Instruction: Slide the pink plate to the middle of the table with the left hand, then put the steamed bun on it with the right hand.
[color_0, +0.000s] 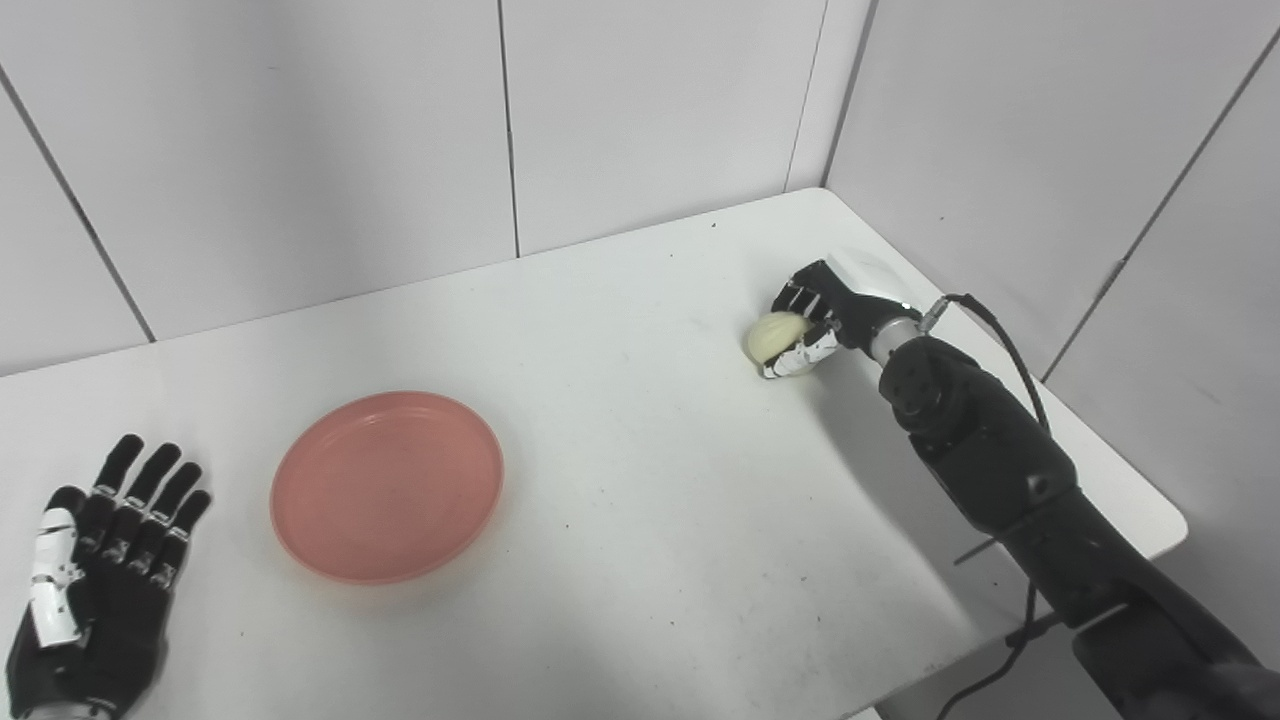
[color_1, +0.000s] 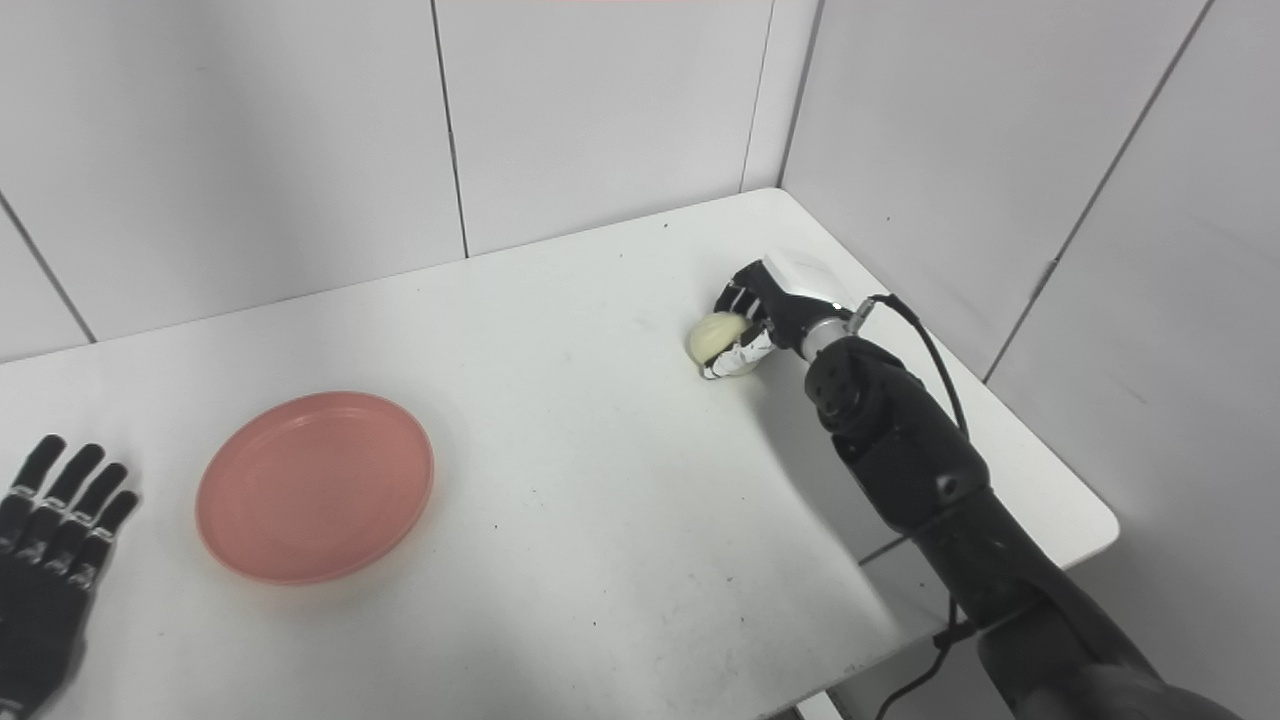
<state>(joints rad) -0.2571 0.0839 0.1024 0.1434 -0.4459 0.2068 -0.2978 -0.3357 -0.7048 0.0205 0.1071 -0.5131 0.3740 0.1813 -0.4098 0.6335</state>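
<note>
Already, in the left eye view, the right hand (color_0: 815, 325) has its fingers curled around the steamed bun (color_0: 774, 337) at the far right of the white table (color_0: 650, 480), thumb underneath, and the bun sits at or just above the tabletop; whether it has lifted clear cannot be told. The pink plate (color_0: 387, 486) lies left of centre, near the table's front, well apart from the bun. Judging by this, the plate step looks finished or nearly so, and the bun pick-up is the step in hand. The left hand (color_0: 95, 565) lies flat beside the plate, palm up, fingers straight and slightly spread, holding nothing and not touching the rim.

From the right eye view, the right forearm stretches far across the table with its wrist bent inward, a cable looping off behind it. The left hand shows only partly at the frame's edge, fingers extended. Next, the right hand would need to lift the bun, carry it leftward and toward the robot over bare table, and lower it into the plate's shallow well before loosening its fingers.
</note>
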